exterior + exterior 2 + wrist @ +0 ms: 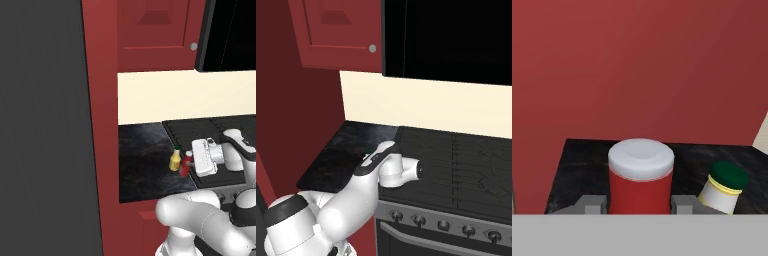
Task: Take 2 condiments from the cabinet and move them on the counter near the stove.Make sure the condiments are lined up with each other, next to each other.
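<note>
My gripper (639, 204) is shut on the slim red condiment bottle (641, 180), a finger on each side of it below its white cap. The yellow condiment bottle (722, 190) with the dark green cap stands just to its left. In the left base view the red bottle (185, 164) is upright and low over the black counter (142, 160), right beside the yellow bottle (175, 160), with my gripper (189, 163) reaching in from the stove (190, 130) side. The cabinet (155, 30) door above is closed.
A tall red side panel (102, 125) bounds the counter (341, 160) on the left, with a dark grey wall (45, 125) beyond it. A black appliance (446, 35) hangs over the stove (456, 155). My own arm (376, 165) lies across the counter's right edge.
</note>
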{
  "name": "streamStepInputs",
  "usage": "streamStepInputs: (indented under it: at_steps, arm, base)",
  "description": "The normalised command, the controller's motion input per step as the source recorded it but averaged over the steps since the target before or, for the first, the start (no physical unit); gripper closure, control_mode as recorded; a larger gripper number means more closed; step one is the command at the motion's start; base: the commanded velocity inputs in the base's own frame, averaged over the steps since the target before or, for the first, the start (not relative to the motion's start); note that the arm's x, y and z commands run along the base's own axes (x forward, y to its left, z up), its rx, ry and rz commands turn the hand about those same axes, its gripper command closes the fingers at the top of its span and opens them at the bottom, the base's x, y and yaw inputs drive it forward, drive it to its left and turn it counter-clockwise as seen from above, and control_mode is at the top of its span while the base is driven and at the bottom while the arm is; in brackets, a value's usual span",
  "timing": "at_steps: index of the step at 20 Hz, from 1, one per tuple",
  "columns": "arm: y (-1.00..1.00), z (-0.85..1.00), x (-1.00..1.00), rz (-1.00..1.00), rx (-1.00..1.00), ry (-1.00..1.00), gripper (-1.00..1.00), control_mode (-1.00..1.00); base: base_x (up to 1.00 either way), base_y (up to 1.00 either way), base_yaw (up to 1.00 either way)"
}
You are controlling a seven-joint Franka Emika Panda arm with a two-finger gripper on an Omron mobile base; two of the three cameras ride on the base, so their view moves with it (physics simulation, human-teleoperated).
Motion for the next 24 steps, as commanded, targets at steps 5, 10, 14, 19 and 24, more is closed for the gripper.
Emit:
streamStepInputs:
  at_steps: [5,10,14,19,24]
  arm:
    - [0.0,-0.04,0.16,0.0,0.0,0.0,1.0,-1.0]
    - [0.0,-0.12,0.15,0.0,0.0,0.0,1.0,-1.0]
    - [0.0,-0.16,0.12,0.0,0.0,0.0,1.0,-1.0]
    - [0.0,-0.14,0.1,0.0,0.0,0.0,1.0,-1.0]
    - [0.0,-0.15,0.08,0.0,0.0,0.0,1.0,-1.0]
  base:
    - [0.0,0.0,0.0]
    - [0.0,0.0,0.0]
    - [0.0,0.0,0.0]
    - [0.0,0.0,0.0]
    - [0.0,0.0,0.0]
